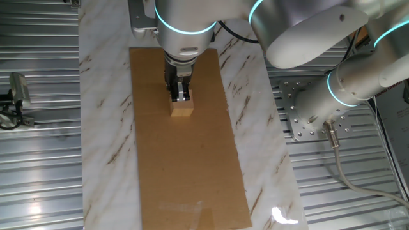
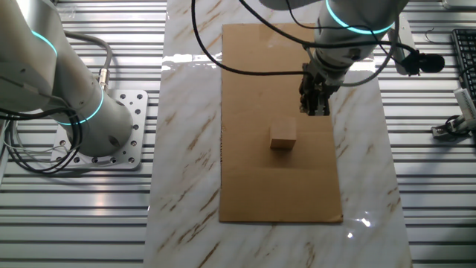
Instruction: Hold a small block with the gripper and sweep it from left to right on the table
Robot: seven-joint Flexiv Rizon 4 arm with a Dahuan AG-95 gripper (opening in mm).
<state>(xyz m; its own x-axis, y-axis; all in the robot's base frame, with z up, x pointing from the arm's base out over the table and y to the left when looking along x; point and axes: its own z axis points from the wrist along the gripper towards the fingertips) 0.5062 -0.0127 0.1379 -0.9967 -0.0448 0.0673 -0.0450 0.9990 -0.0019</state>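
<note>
Midway along the brown board (image 2: 253, 186), well off every table (image 2: 186, 149) edge, sits the block (image 2: 282, 136). My gripper (image 2: 315, 109) hangs beside it, not gripping; finger gap I can't tell. I'd centre squarely before descending.

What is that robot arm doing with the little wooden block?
The robot's gripper hangs above the small block, which sits on the brown board on the table. In one fixed view the fingers look right at the block's top; the other fixed view shows a gap, so it isn't holding the block yet.
</note>
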